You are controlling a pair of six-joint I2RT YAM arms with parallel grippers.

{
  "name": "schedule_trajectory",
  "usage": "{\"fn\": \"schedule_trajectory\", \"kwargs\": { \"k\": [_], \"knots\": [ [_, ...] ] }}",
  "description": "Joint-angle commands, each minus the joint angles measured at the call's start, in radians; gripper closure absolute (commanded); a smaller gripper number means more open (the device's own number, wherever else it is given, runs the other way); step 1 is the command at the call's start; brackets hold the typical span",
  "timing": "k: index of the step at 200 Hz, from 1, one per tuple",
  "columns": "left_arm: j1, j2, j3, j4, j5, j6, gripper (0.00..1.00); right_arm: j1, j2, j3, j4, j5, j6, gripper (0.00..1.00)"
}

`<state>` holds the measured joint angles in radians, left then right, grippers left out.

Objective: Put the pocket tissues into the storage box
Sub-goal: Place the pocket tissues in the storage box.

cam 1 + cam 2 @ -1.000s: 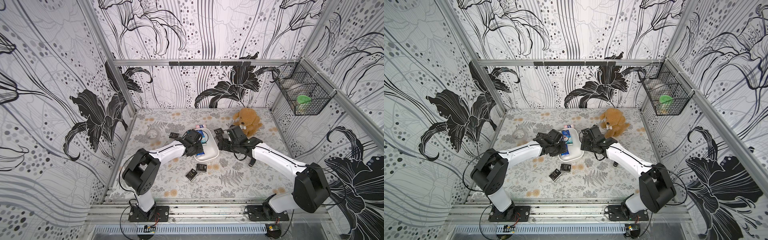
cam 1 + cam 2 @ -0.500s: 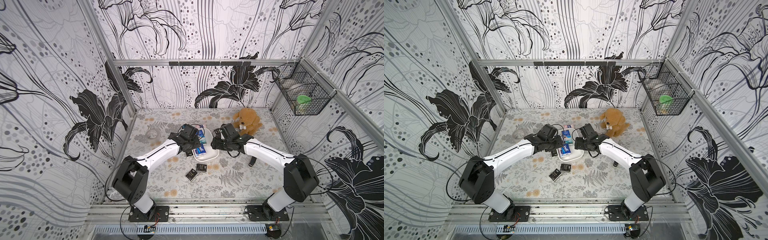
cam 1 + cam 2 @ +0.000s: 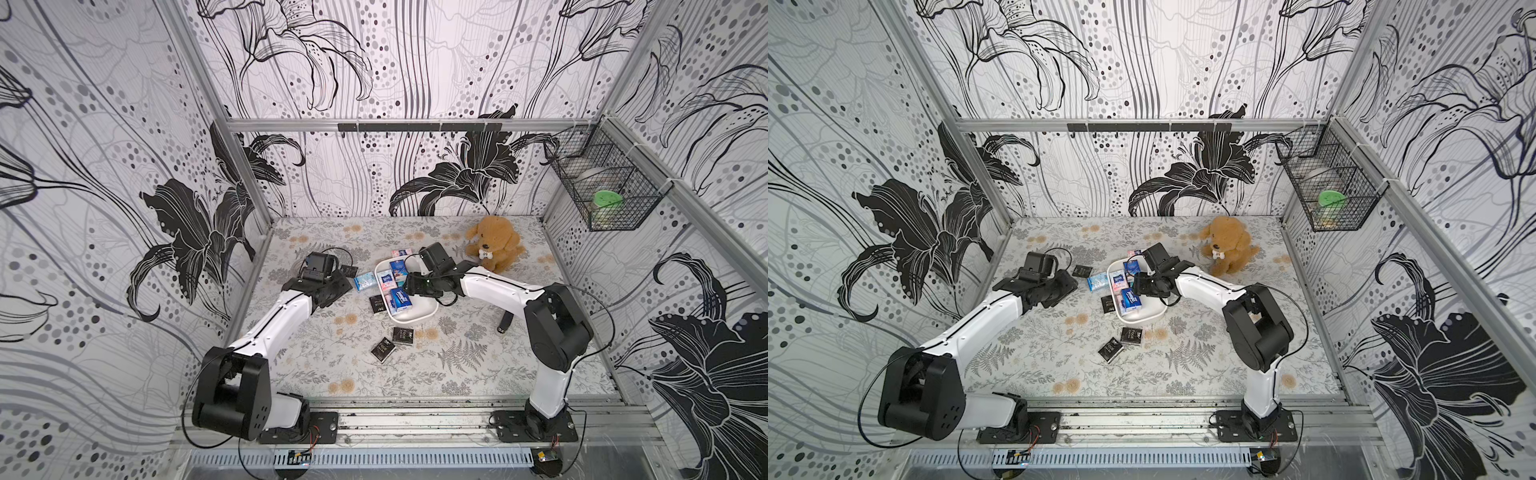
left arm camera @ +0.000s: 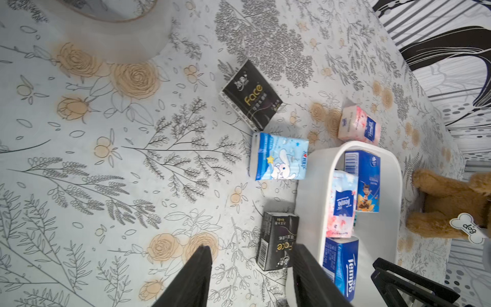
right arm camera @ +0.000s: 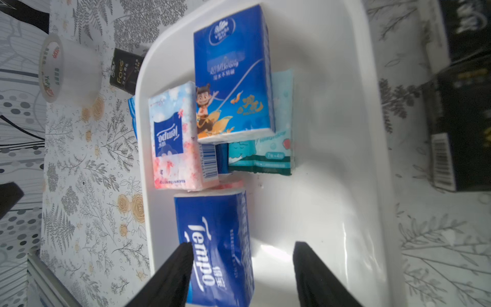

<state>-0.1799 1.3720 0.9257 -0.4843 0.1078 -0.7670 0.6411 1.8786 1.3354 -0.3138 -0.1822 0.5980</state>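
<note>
The white storage box (image 3: 419, 318) (image 3: 1142, 318) sits mid-table and holds several pocket tissues: a dark blue Tempo packet (image 5: 215, 239), a pink one (image 5: 172, 138), a blue cartoon one (image 5: 233, 71) and a teal one (image 5: 265, 151). My right gripper (image 5: 243, 247) (image 3: 409, 286) hangs open over the box, one finger beside the Tempo packet. My left gripper (image 4: 252, 252) (image 3: 336, 286) is open left of the box, empty, with a black packet (image 4: 277, 240) just ahead. A light blue packet (image 4: 279, 156), a black Face packet (image 4: 251, 94) and a pink packet (image 4: 358, 127) lie on the table outside the box.
Two more black packets (image 3: 402, 335) (image 3: 383, 349) lie in front of the box. A brown plush dog (image 3: 494, 245) sits behind my right arm. A clear tape roll (image 5: 66, 71) stands to the left, a slim black stick (image 3: 505, 322) lies right, and a wire basket (image 3: 602, 187) hangs on the right wall.
My left gripper has drawn back to the left, off the box. The right gripper has moved left over the box, and its jaws have narrowed a little.
</note>
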Motion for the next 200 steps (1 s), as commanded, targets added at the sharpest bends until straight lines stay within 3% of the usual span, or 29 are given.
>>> {"fn": "schedule_trajectory", "kwargs": {
  "k": [1,61,105,148,200],
  "knots": [
    [0.032,-0.025,-0.016,0.052,0.058,0.031,0.47,0.008,0.031,0.032,0.032,-0.079,-0.005,0.32],
    [0.056,0.005,-0.013,0.091,0.058,0.057,0.47,0.049,0.057,0.04,0.083,-0.147,0.014,0.27],
    [0.059,0.148,0.076,0.105,0.053,0.137,0.47,0.06,0.048,0.063,0.071,-0.148,0.009,0.26],
    [0.057,0.33,0.218,0.115,0.176,0.196,0.46,0.061,-0.017,0.034,-0.014,-0.012,-0.014,0.23],
    [0.046,0.462,0.35,0.122,0.187,0.224,0.46,0.06,-0.131,-0.021,-0.071,0.118,0.008,0.25]
  ]
}}
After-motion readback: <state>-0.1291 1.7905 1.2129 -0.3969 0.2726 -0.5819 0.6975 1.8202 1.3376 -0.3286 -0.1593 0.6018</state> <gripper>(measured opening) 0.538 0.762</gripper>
